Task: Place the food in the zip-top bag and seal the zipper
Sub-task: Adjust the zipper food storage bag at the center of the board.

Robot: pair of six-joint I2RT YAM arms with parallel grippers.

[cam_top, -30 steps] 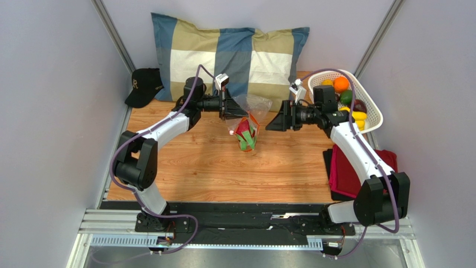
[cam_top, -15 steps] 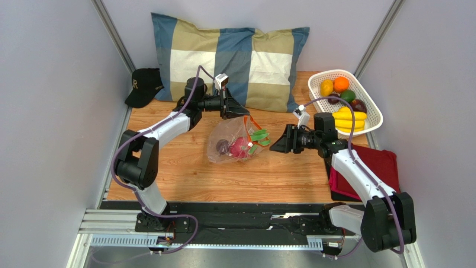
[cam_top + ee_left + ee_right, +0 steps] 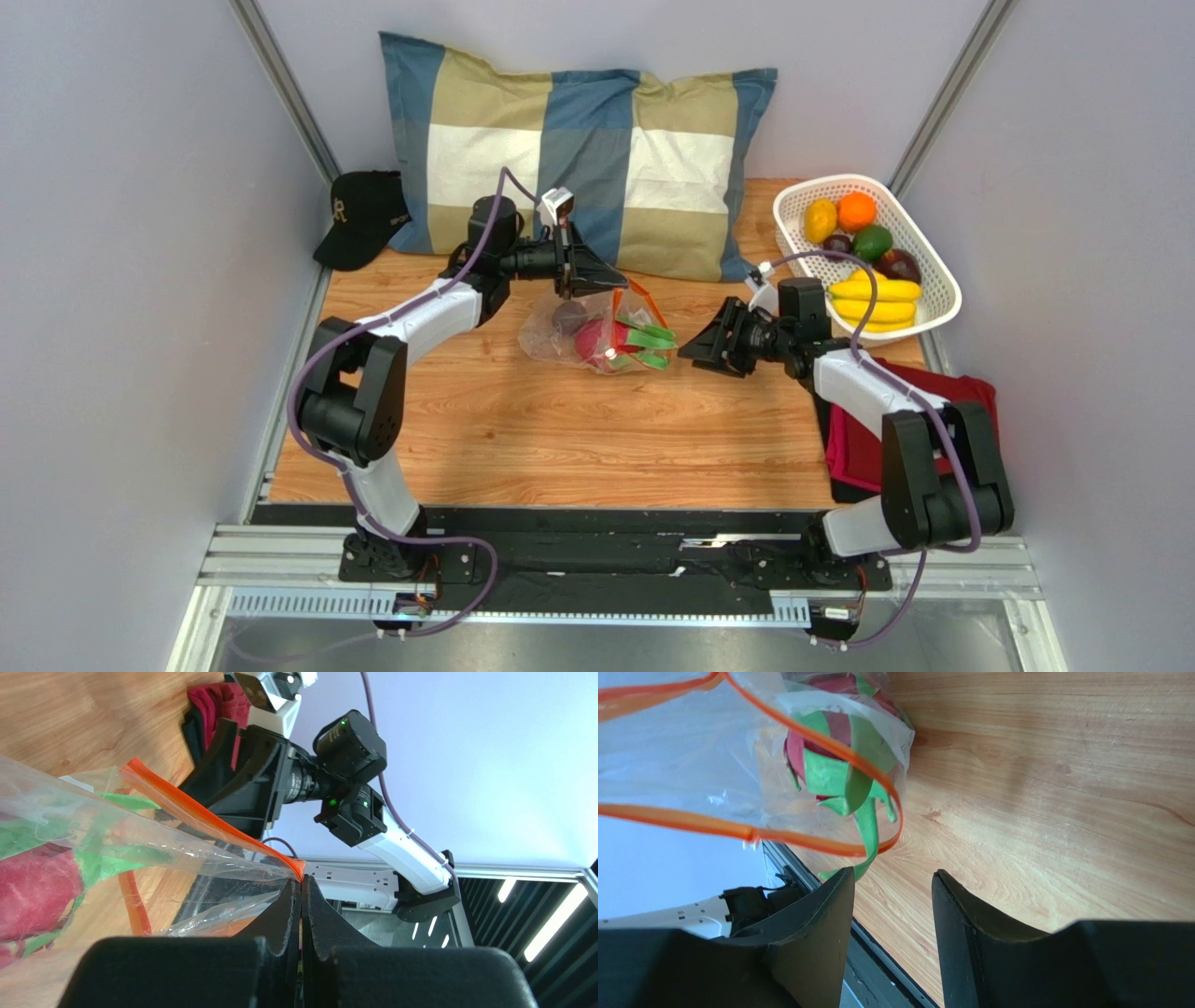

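One zip-top bag [image 3: 558, 333] holding perhaps two fruits [image 3: 606, 345]; one basket [image 3: 842, 181] of six more; one pillow [image 3: 575, 140].

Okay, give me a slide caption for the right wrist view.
Right gripper, jaws apart and empty, faces the unsealed zipper of the zip-top bag holding a dragon fruit.

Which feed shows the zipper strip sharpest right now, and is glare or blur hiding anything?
Left wrist: zipper crisp, with bright ceiling lights only at lower right, off the bag. Right wrist: strip sharp too, dragon fruit clear through the film; right gripper dark and soft in the foreground. Top external: even light, no blur, but the bag is small and its sheen hazes the contents.
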